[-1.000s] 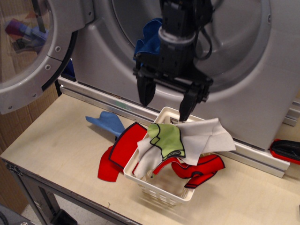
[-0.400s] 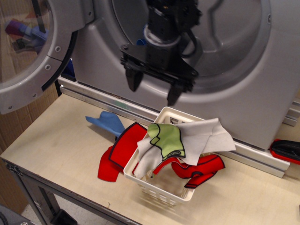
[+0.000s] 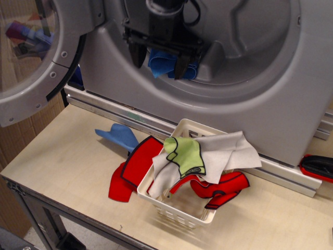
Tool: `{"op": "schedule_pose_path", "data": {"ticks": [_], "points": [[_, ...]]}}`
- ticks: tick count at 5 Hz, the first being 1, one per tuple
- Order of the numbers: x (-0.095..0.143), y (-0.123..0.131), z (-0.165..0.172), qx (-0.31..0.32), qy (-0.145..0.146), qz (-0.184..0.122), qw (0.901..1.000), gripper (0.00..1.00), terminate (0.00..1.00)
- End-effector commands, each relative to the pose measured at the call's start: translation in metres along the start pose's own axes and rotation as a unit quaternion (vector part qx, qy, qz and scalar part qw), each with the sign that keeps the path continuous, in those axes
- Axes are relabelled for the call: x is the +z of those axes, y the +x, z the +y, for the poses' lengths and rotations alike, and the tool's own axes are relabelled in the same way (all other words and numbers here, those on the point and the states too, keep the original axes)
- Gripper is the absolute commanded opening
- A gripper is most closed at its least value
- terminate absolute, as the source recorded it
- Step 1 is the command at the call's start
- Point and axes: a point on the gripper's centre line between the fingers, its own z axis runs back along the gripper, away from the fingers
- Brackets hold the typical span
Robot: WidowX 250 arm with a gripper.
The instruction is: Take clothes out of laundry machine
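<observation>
The silver-grey laundry machine (image 3: 260, 88) fills the back, its round door (image 3: 36, 57) swung open to the left. My gripper (image 3: 158, 58) is open and empty at the lower left of the drum opening, its fingers straddling a mid-blue cloth (image 3: 162, 61) that lies on the drum's rim. In front, a white slatted basket (image 3: 182, 211) holds a white cloth (image 3: 229, 151), a green cloth (image 3: 185, 154) and a red cloth with black edging (image 3: 223, 188). Another red cloth (image 3: 130, 169) hangs over the basket's left side onto the table.
A blue cloth (image 3: 118, 136) lies on the wooden table (image 3: 62, 166) left of the basket, near the machine's base rail. A red and black object (image 3: 317, 166) sits at the right edge. The table's front edge runs along the bottom left.
My gripper has moved from above the basket back and left into the drum opening, staying open. It now hangs over the blue cloth. The clothes in the basket have not moved.
</observation>
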Motion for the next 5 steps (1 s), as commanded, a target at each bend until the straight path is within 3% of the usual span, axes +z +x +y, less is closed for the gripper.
{"op": "schedule_pose_path", "data": {"ticks": [1,2,3,4,5], "points": [[0.003,0.047,0.013,0.001,0.002,-0.04,0.9992,1.0,0.0],[-0.005,0.061,0.016,-0.011,0.025,-0.028,0.9992,1.0,0.0],[-0.015,0.069,0.027,-0.011,0.021,-0.024,0.9994,1.0,0.0],[-0.04,0.068,0.024,-0.029,0.005,0.005,0.9996,1.0,0.0],[-0.05,0.06,0.026,-0.027,0.022,0.033,0.9988,1.0,0.0]]}}
